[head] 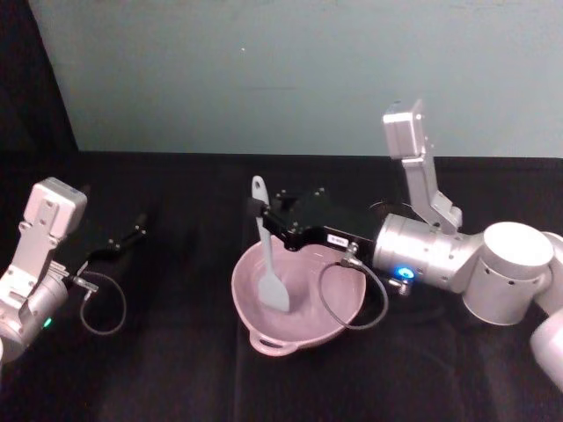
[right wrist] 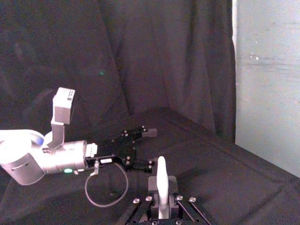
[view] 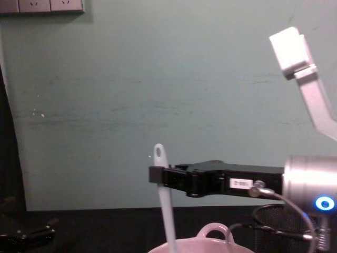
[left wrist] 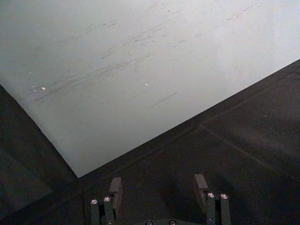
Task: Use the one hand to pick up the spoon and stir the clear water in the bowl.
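Fingertips of the right gripper [head: 260, 211] are closed tight on the upper handle of the spoon [head: 269, 264], just below the small oval hole at its end. The same clamp is seen from the side in the chest view, where the black gripper [view: 156, 175] reaches in level from the right. The spoon is held nearly upright, slightly tilted, with its flat blade lowered inside the bowl [head: 243, 299], near the middle; whether water is touched cannot be told. The bowl is set on the black table [head: 176, 369] before the robot, its loop handle turned toward the robot. A black wire-mesh cup [view: 287, 226] is seen near the silver wrist. Well apart on the left, the left gripper [head: 132, 236] is parked above the cloth, its fingers [left wrist: 116, 187] spread with nothing between them.
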Robot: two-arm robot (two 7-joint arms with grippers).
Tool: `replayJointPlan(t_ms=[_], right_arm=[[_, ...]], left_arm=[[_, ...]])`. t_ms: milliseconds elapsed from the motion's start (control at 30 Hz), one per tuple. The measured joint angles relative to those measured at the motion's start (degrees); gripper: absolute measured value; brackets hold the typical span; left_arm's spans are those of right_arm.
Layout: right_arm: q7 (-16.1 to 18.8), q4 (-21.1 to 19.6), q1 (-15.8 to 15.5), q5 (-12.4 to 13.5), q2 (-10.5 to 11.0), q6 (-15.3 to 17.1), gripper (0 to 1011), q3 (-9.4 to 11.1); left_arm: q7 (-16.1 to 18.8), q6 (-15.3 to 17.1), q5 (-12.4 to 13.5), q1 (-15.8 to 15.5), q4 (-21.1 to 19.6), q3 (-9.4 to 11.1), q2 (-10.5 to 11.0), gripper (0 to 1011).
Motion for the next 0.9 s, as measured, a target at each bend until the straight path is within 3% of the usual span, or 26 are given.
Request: replayJointPlan(t_ms=[233,400,667,900], right_arm=[[0.21,4.72,2.78,-0.42,-2.74,-1.61,121,-0.61],[-0.82,7.34,3.98,-0.89,-3.45,-2.65,121,0.28],[-2.8,7.23,3.37,-1.27,-1.45,-2.8,121,2.79],[-3.21,3.85,1.24,-1.24,1.48,-1.11,121,4.19]], left_arm=[[0.0,0.0,0.0,-0.01,0.0,0.0,0.0,1005],[0.0,0.0,0.0,0.0,0.0,0.0,0.0,1005],[0.0,0.0,0.0,0.0,0.0,0.0,0.0,1005],[0.0,0.0,0.0,0.0,0.0,0.0,0.0,1005]])
